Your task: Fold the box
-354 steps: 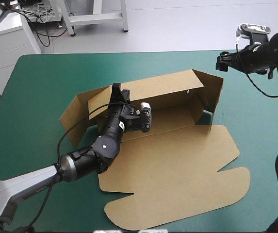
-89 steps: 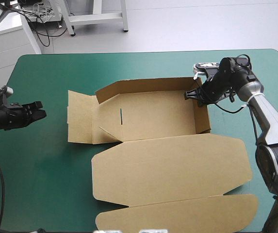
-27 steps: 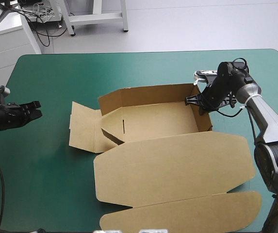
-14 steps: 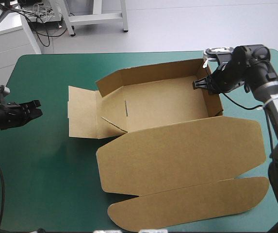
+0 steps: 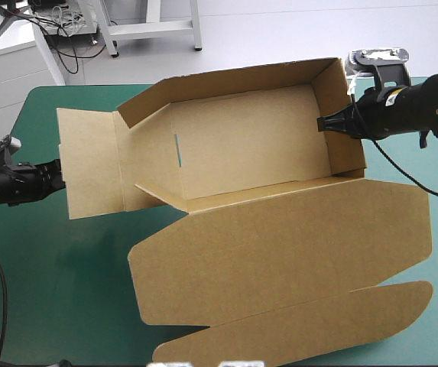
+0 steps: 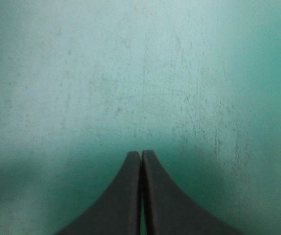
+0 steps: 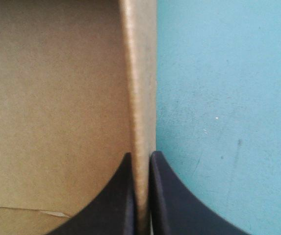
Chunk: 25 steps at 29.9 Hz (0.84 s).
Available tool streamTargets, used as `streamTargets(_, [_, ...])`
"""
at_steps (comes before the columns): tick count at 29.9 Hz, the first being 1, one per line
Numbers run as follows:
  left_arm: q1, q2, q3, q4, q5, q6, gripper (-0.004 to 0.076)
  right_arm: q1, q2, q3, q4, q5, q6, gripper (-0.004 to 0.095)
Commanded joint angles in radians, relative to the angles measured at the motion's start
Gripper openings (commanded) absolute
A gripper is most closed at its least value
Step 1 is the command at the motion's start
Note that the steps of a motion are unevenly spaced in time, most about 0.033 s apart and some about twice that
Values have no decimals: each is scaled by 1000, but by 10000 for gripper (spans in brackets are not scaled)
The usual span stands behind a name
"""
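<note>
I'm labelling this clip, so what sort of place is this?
Probably a robotics lab bench: a teal-green table, the right gripper shut on the box, the left gripper shut over bare cover.

The table [image 5: 43,260] has a teal-green cover, bare at 9 o'clock and 7 o'clock. The brown box [image 5: 241,138] hides the middle and the 3 o'clock side; whether it touches the cover I cannot tell.
</note>
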Motion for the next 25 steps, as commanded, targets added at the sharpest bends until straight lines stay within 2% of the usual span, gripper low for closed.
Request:
streamTargets(1, [3,-33,-24,-70,53,6,-10,-2,-35,-32,89,-21,-79,-20])
streamTargets(5, [3,-33,-24,-70,68,32,-10,-2,-28,-32,145,-15,-120,-20])
streamTargets(10, [3,-33,-24,-70,87,81,20,-2,-28,-32,152,-23,-129,-20])
streamTargets(13, [3,-33,-24,-70,101,94,127,-2,-28,-32,152,-23,-129,-20])
streamTargets(18, [1,-33,-24,-70,123,96,460,-2,-26,-32,153,-23,-127,-20])
streamTargets(20, [-6,-33,-24,-70,128,87,545,-2,-25,-32,154,-23,-122,-20])
streamTargets(25, [-102,-33,-24,-41,126,89,554,-2,-13,-32,177,-23,-111,-20])
